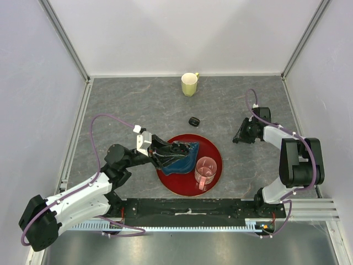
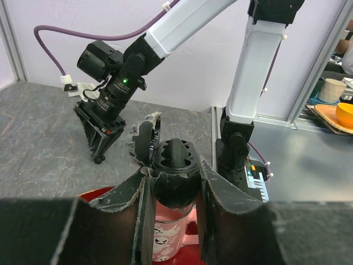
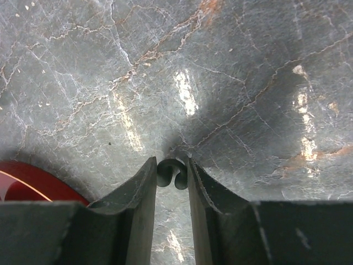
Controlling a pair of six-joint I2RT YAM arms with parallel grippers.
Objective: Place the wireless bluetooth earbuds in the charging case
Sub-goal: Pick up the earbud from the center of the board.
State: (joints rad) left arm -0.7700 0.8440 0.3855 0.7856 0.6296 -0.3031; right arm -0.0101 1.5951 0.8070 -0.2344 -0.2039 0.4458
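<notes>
L gripper (image 1: 175,148): narrow, clamped on the case (image 2: 176,160) from both sides, held up over the red plate (image 1: 216,150).
Why held so: lid hinged back to one side and sockets facing up, so the slots are exposed for a drop-in from above; prob. keeps the case steady while the other arm loads it.
R gripper (image 3: 172,162): nearly closed, pinching one earbud (image 3: 172,174) at the fingertips, down at the table (image 3: 231,83), well apart from the case.
Why low: tiny part, so it needs a tip pinch right at the surface; can't tell if it's lifted off yet.
Earbud look: small, black, glossy, curled bean shape; only its top shows betw. the fingers.
Case look: black, rounded, ribbed inner wells, looks empty.
Other earbuds: not seen.
Nearby: blue dish (image 1: 185,162) and pink cup (image 1: 206,170) on the plate, spare case (image 1: 194,121) on the table beyond it, mug (image 1: 190,84) at the back.
</notes>
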